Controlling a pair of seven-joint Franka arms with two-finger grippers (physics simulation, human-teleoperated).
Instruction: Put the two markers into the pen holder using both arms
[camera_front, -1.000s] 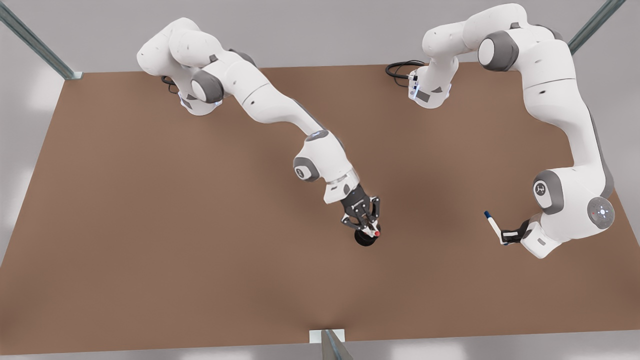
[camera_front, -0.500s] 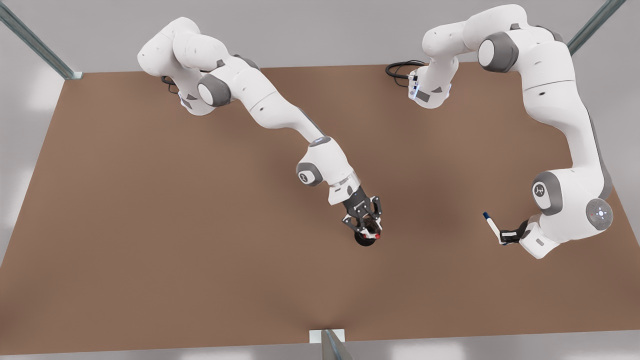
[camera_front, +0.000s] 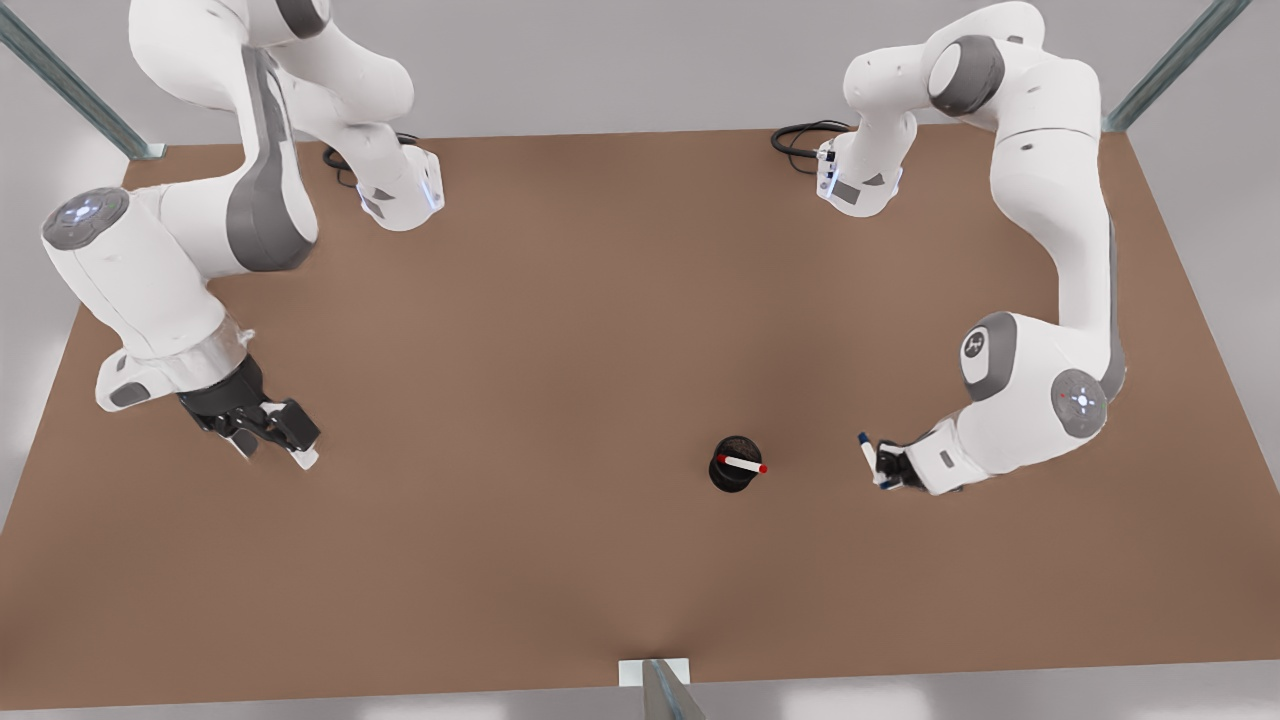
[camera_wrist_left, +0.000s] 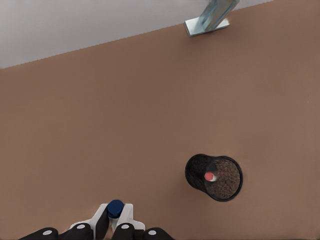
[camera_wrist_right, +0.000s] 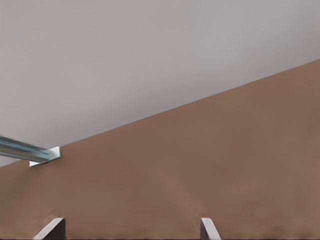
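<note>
The black mesh pen holder (camera_front: 733, 478) stands mid-table with the red-capped marker (camera_front: 742, 464) inside it, leaning on the rim. In the left wrist view the holder (camera_wrist_left: 214, 176) shows the marker's red end (camera_wrist_left: 210, 176) inside. My left gripper (camera_front: 885, 470), to the front view's right of the holder, is shut on the blue-capped marker (camera_front: 866, 455), whose blue end (camera_wrist_left: 115, 208) pokes out between the fingers (camera_wrist_left: 127, 220). My right gripper (camera_front: 275, 440) hangs open far to the front view's left, its fingertips (camera_wrist_right: 207, 227) spread wide over bare table.
The brown table (camera_front: 500, 400) has metal frame posts at its corners (camera_front: 70, 85) and a bracket at the near edge (camera_front: 655, 675). A black cable (camera_front: 800, 135) lies by the base of the arm at the front view's right.
My right gripper let go of the red marker in the pen holder and pulled far back to the front view's left. My left gripper carried the blue marker closer to the holder.
</note>
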